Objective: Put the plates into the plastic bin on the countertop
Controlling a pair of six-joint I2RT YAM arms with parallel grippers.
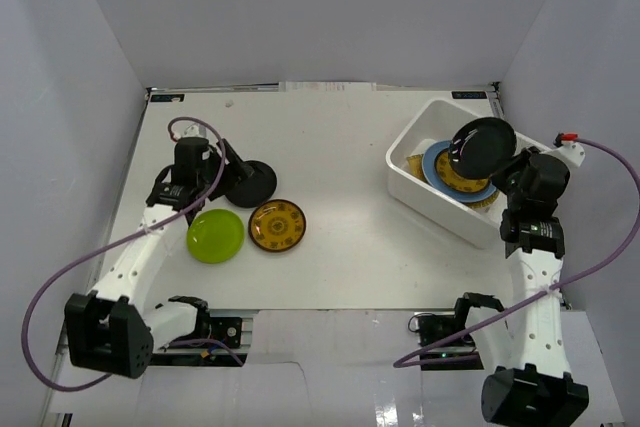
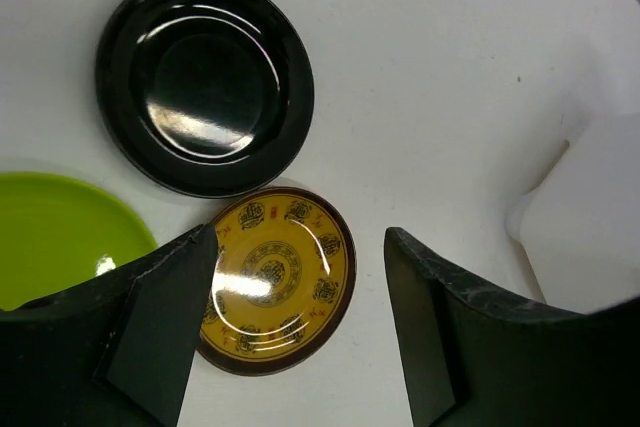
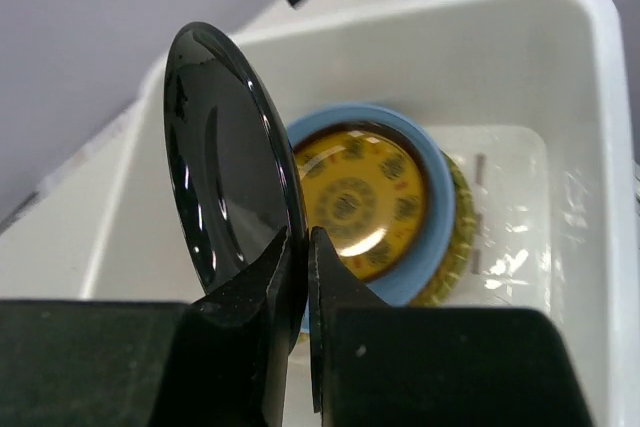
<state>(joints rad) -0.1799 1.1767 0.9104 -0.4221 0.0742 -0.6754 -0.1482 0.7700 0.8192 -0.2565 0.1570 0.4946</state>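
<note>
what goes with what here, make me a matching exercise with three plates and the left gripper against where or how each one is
1 lime green plate
2 light blue plate
3 right-hand black plate
4 left gripper

a open, above the countertop
b in the plastic bin, under an amber plate
c pinched on edge by the right gripper
d flat on the countertop beside the other amber plate

Pairs: 1-d, 2-b, 3-c, 4-a

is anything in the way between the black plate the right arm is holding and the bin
Nothing visible does. The right gripper is shut on the rim of the black plate, holding it on edge over the open plastic bin. Below it lie only plates already stacked there: an amber plate on the light blue plate.
</note>
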